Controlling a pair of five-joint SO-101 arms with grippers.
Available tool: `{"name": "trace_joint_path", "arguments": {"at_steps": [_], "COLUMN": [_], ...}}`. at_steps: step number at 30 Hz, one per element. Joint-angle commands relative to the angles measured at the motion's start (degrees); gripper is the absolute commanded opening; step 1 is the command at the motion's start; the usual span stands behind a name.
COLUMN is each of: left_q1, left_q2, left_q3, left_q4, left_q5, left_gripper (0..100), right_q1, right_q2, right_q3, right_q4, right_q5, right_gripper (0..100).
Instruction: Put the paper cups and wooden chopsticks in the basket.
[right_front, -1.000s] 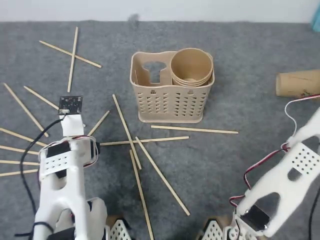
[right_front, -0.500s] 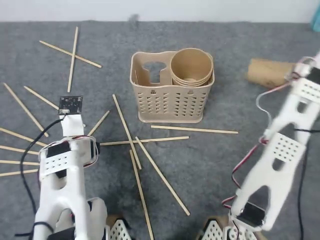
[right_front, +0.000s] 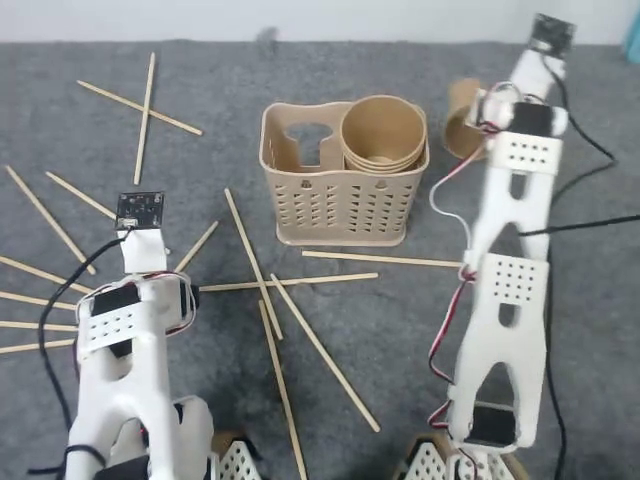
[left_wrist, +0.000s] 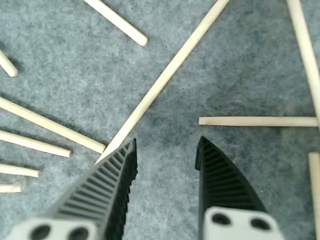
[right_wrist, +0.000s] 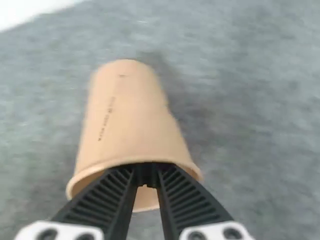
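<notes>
Low left gripper (left_wrist: 167, 142) parted, outstretched right gripper (right_wrist: 146, 173) clamped

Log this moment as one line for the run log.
right gripper: shut on paper cup rim, beside basket | left gripper: open over chopsticks | basket: stacked cups inside

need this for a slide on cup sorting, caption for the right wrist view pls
Right end effector shut on the rim of a paper cup turned on its side, grey carpet beyond.
</notes>
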Motion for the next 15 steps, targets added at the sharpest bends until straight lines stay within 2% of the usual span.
{"name": "trace_joint_path", "arguments": {"at_steps": [1, 5, 10, 15], "left_q1": [0.18, 0.18, 0.18, 0.26], "left_q2": [-1.76, -1.76, -1.76, -1.76], "left_q3": [-0.57, -0.57, -0.57, -0.57], "left_q4": [-1.14, -1.14, -1.14, -1.14], "left_q5": [-0.35, -0.35, -0.35, -0.35], "left_gripper": [18, 18, 18, 18], "right_q1": [-2.24, -2.15, -0.92, 1.45], "right_q2": [-4.88, -4.97, -5.23, -4.62], "right_q3": [-2.99, -2.99, -2.99, -2.9], "right_q4": [-4.7, -7.78, -7.6, -10.24], "right_q5": [-0.62, -0.62, -0.62, -0.09], "right_gripper": [0.9, 3.5, 18.0, 18.7]}}
